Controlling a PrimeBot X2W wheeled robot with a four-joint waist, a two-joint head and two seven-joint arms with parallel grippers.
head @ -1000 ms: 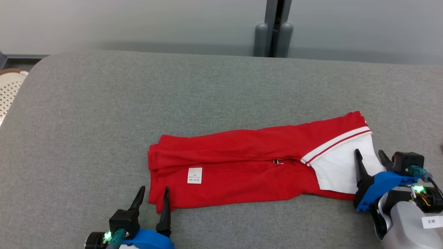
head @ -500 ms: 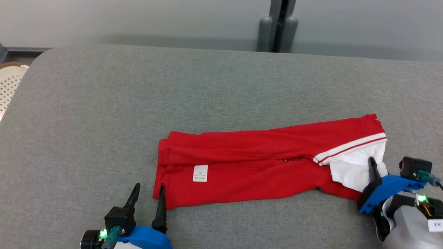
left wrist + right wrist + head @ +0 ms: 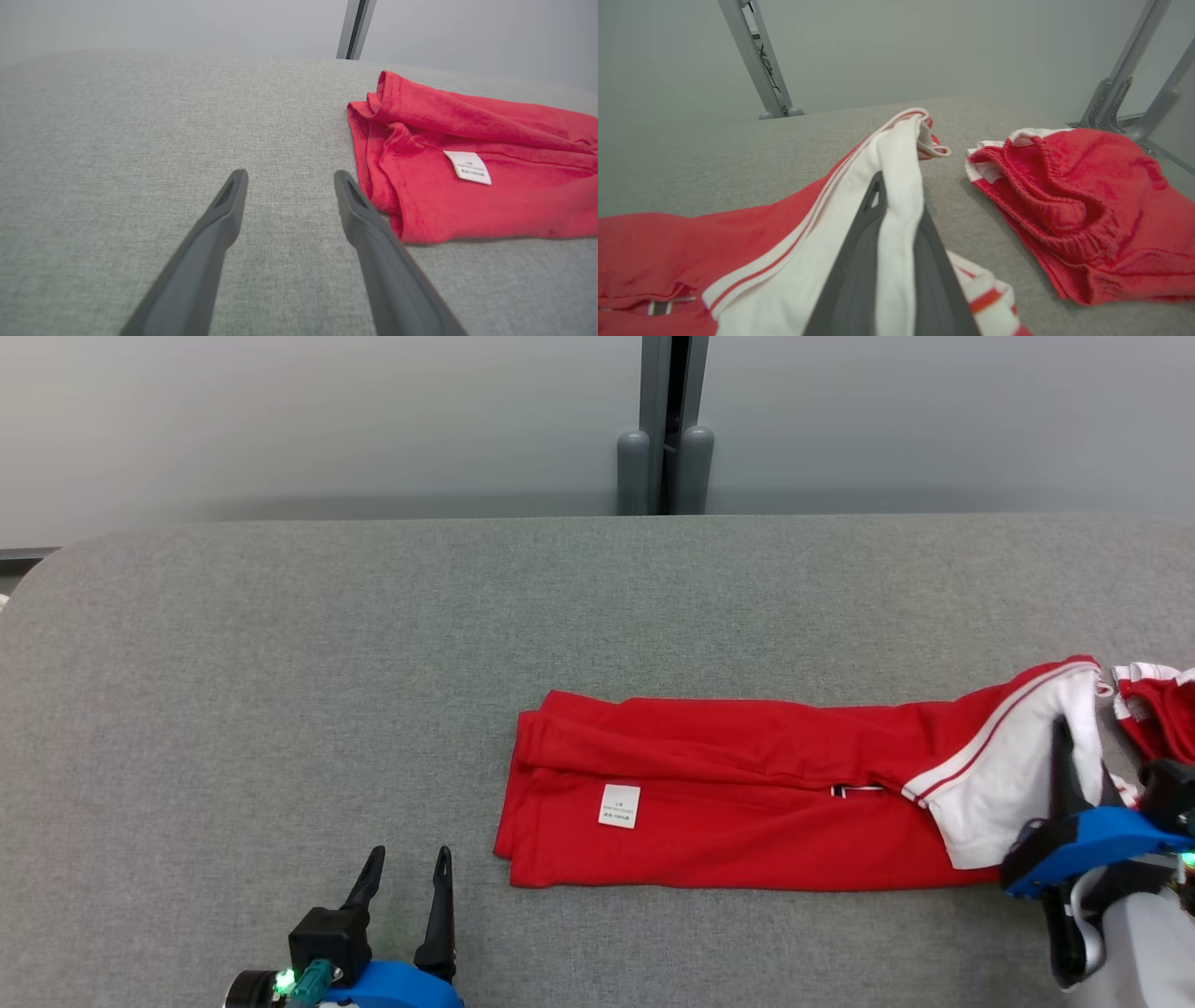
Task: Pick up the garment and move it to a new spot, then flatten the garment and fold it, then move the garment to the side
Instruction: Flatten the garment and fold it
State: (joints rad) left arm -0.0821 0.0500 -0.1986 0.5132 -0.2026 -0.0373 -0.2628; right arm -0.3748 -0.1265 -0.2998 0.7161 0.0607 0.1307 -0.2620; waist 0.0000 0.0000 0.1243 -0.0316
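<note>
Red garment [image 3: 747, 803]: white label [image 3: 619, 805], print too small to read. Right end effector [image 3: 1064, 739] clamped on its white panel. Left end effector [image 3: 409, 852], garment's 8 o'clock: parted, empty.

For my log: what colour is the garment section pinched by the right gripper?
White: the garment section in the right gripper, clearest in right wrist view.

Red garment [image 3: 728, 821] on grey table [image 3: 280, 663], right gripper [image 3: 1064, 737] clamping it (left gripper [image 3: 406, 861] spread, empty)

L tool [image 3: 410, 852] spread; R tool [image 3: 899, 200] clamped on garment [image 3: 728, 803].
</note>
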